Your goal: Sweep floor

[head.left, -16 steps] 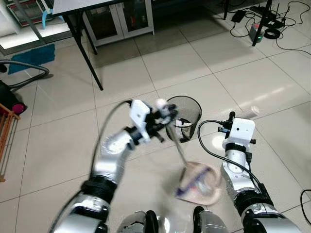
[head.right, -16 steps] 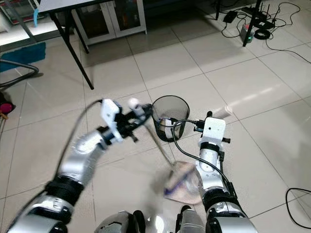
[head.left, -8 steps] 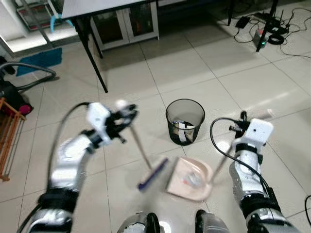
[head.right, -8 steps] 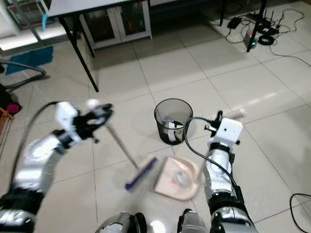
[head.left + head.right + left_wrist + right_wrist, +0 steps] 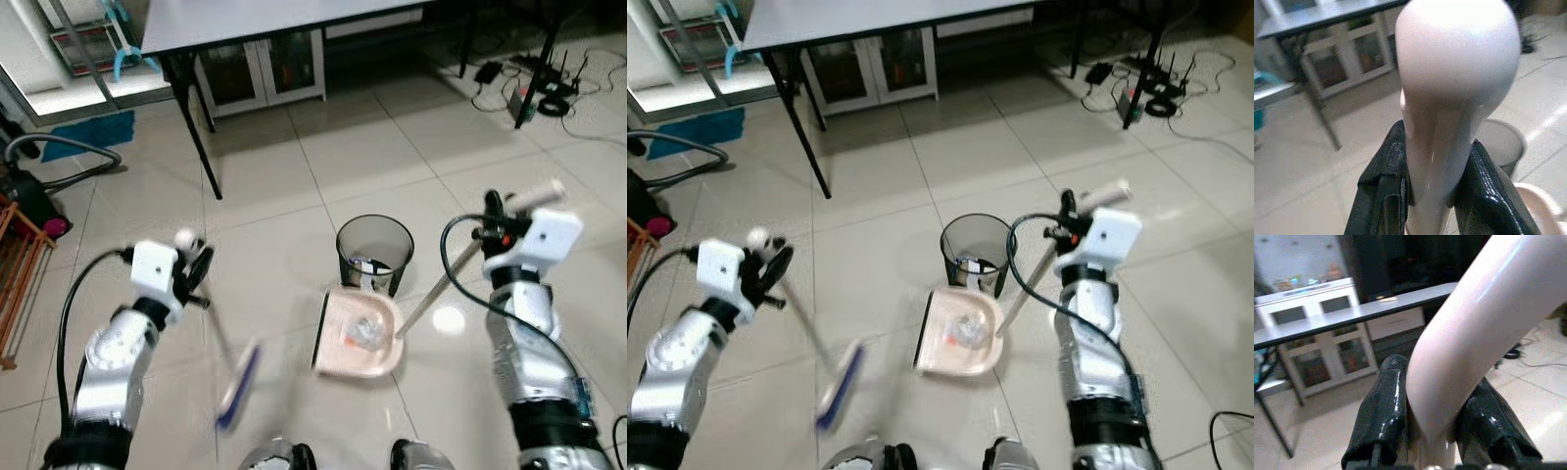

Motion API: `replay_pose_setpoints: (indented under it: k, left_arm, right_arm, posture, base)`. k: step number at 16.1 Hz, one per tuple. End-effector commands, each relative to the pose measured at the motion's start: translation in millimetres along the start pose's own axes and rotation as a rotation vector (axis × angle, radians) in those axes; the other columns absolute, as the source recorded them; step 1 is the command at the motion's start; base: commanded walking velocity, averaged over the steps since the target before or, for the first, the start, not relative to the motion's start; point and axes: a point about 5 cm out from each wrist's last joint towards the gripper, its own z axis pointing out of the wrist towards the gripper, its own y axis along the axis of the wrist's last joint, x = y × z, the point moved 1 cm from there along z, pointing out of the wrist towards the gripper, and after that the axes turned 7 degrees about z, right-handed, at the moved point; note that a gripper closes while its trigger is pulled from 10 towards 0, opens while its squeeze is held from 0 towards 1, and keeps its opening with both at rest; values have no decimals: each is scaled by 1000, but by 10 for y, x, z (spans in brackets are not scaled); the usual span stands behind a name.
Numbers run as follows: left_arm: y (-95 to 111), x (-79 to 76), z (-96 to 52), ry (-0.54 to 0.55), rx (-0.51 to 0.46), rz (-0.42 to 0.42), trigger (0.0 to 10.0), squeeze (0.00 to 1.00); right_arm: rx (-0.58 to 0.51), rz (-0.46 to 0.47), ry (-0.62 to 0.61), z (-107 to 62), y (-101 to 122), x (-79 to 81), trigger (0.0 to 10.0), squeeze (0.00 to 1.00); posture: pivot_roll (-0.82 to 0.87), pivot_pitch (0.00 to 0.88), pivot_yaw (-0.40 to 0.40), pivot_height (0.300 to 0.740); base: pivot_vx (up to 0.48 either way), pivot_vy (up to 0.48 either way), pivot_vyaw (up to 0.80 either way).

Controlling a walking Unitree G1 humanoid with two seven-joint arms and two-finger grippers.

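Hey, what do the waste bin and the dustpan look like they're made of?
The waste bin looks like dark metal mesh: its wall is see-through, with a solid rim. The dustpan looks like smooth pale pink plastic, and its handle shows glossy highlights, though that is a guess.

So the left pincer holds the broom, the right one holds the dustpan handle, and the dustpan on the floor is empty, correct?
Not quite. The dustpan is not empty: the left eye view shows a small pile of debris in it. The rest stands: the left pincer is shut on the broom handle and the right pincer on the dustpan handle, beside the bin.
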Motion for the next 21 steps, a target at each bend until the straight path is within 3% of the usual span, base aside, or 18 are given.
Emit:
replay_pose_setpoints:
  k: [1,5,9,12,15,21]
  left_arm:
    - [47,1,6,49,-24,6,10000,0]
    - [75,-100,25,71,-22,34,10000,0]
    - [159,-135,126,146,-19,35,10000,0]
    - [224,-178,145,148,-56,26,10000,0]
    - [243,-250,147,127,-61,37,10000,0]
    - [250,-276,143,133,-64,31,10000,0]
  right_arm:
    - [-3,56,71,51,176,151,10000,0]
    - [-75,128,66,182,583,226,10000,0]
    - [-230,146,24,307,1097,222,10000,0]
    - [-271,134,0,361,1235,244,10000,0]
    - [-300,144,-12,399,1325,266,10000,0]
    - [-291,136,-37,446,1308,253,10000,0]
  posture:
    - [-14,27,120,740]
    - [-14,32,115,740]
    - [-21,25,115,740]
    - [-30,26,123,740]
    - [-30,25,124,740]
    - [-26,33,119,740]
  base:
    - [0,0,0]
    - [0,0,0]
    - [0,0,0]
    - [89,0,0]
    - [313,0,-673]
    - [356,0,-300]
